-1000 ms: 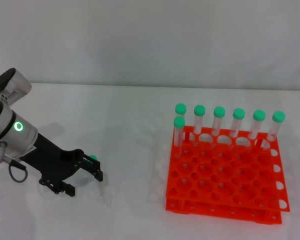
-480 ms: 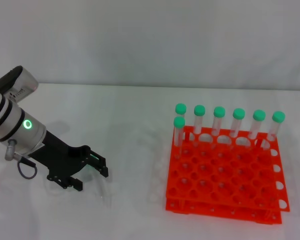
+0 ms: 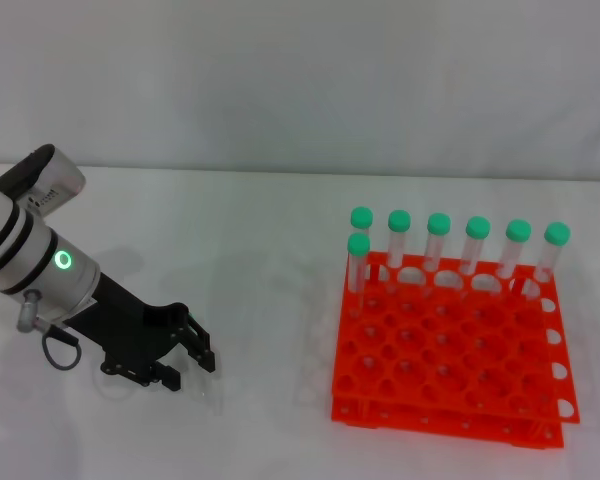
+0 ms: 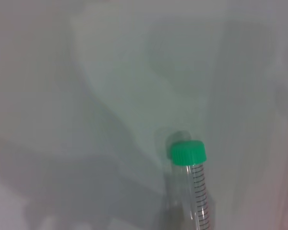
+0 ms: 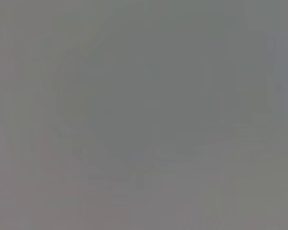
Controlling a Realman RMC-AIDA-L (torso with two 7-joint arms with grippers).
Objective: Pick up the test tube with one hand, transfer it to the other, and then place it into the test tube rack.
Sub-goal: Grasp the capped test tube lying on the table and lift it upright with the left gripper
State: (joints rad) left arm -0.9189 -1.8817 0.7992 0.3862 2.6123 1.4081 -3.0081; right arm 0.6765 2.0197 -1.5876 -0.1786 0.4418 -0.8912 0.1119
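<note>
The test tube (image 4: 189, 165), clear with a green cap, lies on the white table. In the head view its cap is hidden behind my left gripper (image 3: 187, 368), and only its faint clear end (image 3: 210, 392) shows past the fingers. The left gripper, black with a green ring light, is low over the table at the front left. Its fingers are open on either side of the tube. The orange-red test tube rack (image 3: 450, 375) stands to the right, well apart from the gripper. My right gripper is out of view, and its wrist view shows only plain grey.
Several green-capped tubes (image 3: 438, 240) stand upright along the rack's far row, with one more (image 3: 358, 262) at the rack's left edge in the second row. A pale wall runs behind the white table (image 3: 270, 270).
My left gripper has moved right and toward the front edge, lowering over the tube. The tube's green cap, seen beside the fingers earlier, is now hidden by them.
</note>
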